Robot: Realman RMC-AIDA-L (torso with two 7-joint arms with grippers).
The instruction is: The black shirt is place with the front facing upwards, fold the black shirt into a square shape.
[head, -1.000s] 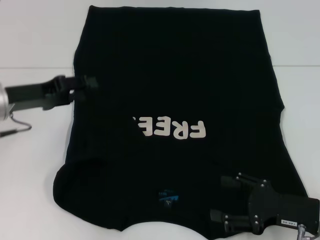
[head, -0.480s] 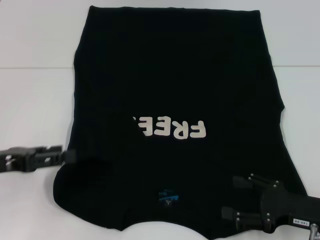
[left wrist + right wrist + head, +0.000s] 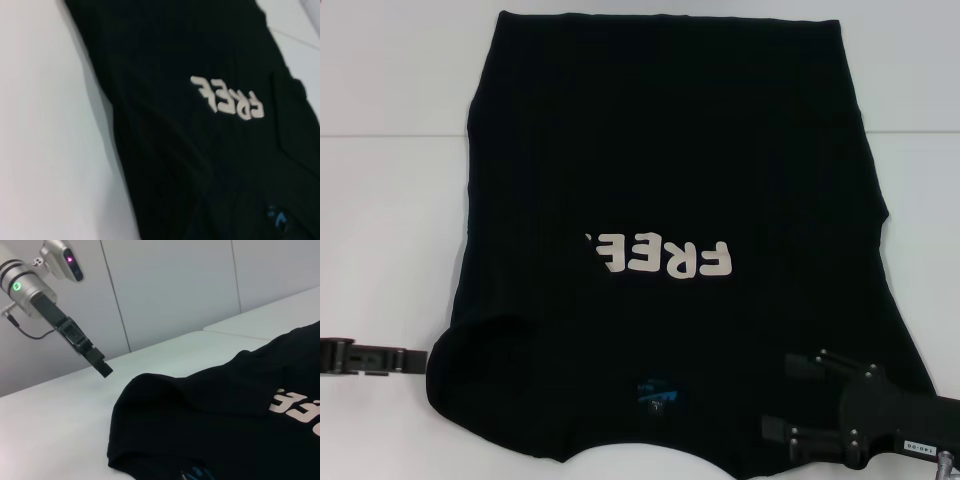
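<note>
— While the black shirt (image 3: 670,220) lies flat on the white surface (image 3: 380,220), which way is it facing?

— Front side up. You can see the cream "FREE" letters (image 3: 660,257) in the middle of the shirt, upside down from the robot's head. The small blue neck label (image 3: 657,391) sits below the letters, at the shirt edge nearest the robot. One side of the shirt looks already folded in, because the letters are cut off at a straight fold line.

— Where is the left gripper (image 3: 418,358)?

— It is just beside the shirt's near left corner, where the cloth makes a rounded bump. It hangs low over the white surface and does not touch the shirt. From the right wrist view, the left gripper (image 3: 102,368) floats in the air above the surface, near that same corner. Its jaws are open and hold nothing.

— And the right gripper (image 3: 795,395)?

— It is over the shirt's near right corner, right of the blue label. Its jaws are spread apart, with nothing between them.
</note>
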